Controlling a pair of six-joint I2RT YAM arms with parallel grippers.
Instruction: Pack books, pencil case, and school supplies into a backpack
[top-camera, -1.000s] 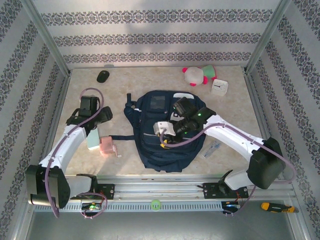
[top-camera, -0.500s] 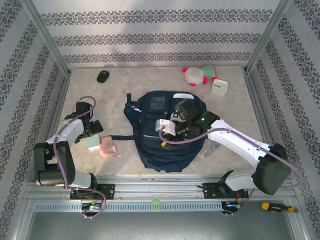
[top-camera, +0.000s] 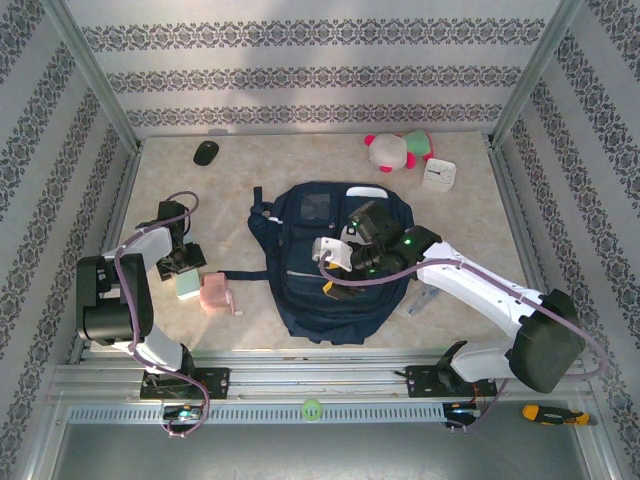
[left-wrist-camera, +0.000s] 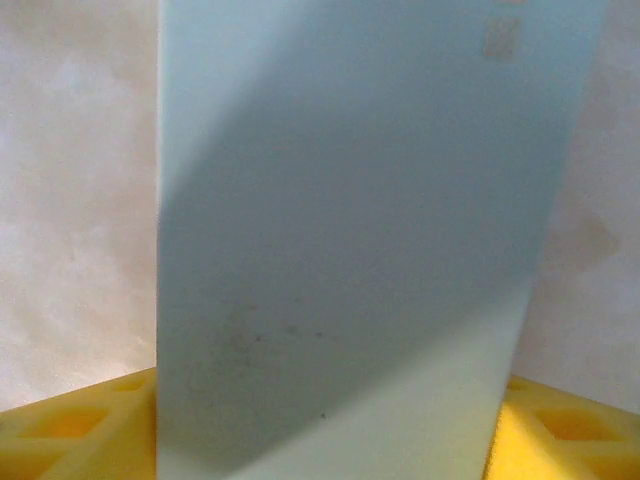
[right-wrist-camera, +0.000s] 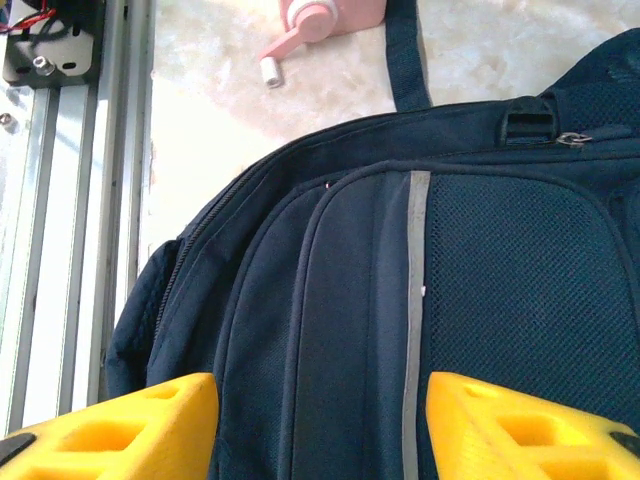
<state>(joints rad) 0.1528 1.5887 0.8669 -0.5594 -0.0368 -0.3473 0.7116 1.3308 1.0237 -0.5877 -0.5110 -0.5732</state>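
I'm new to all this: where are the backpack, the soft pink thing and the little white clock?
backpack (top-camera: 310, 318): top external view, on its lower navy front fabric.
pink piece (top-camera: 213, 291): top external view, middle of its upper side.
white clock (top-camera: 438, 175): top external view, centre of its face.

Floral-striped wallpaper walls (top-camera: 320, 75) enclose a beige marbled tabletop (top-camera: 480, 215) edged by aluminium rails (top-camera: 320, 380).
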